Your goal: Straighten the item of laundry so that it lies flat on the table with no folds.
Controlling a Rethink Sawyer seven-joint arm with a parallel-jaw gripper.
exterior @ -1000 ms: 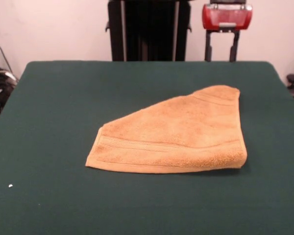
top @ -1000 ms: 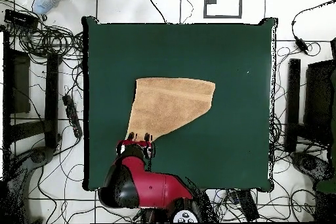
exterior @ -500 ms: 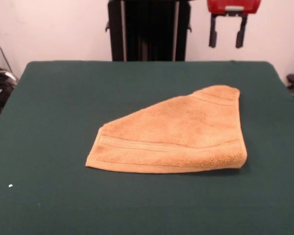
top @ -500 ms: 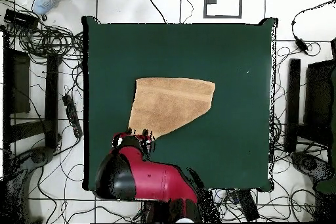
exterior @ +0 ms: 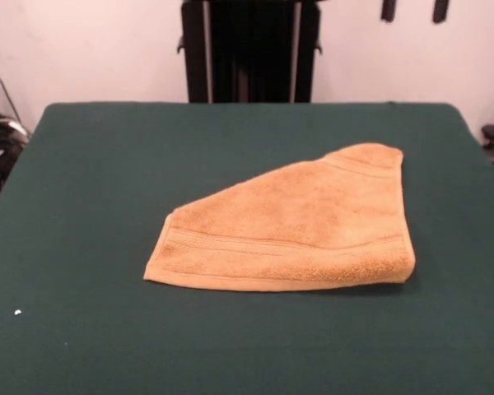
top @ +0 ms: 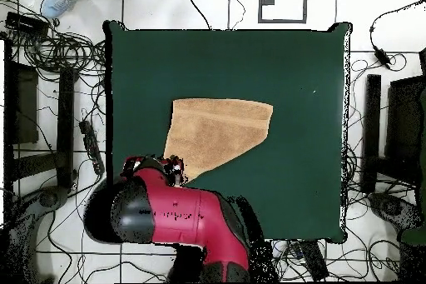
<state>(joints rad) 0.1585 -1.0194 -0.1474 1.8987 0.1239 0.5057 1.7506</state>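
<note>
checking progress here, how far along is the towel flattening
Nothing looks done yet: the towel lies folded over on the table, a thick doubled edge along its front. Nothing is in hand; the gripper shows only two spread tips high above, gripping nothing. Left: grasp a corner, unfold the towel and lay it flat.

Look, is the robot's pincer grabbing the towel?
No, the pincer hangs high above the table, apart from the towel.

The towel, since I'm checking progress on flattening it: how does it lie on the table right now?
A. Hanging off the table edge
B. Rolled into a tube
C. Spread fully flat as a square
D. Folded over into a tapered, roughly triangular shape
D: the towel lies on the green table doubled over, with a thick folded edge and a slanted side, well inside the table's edges.
</note>
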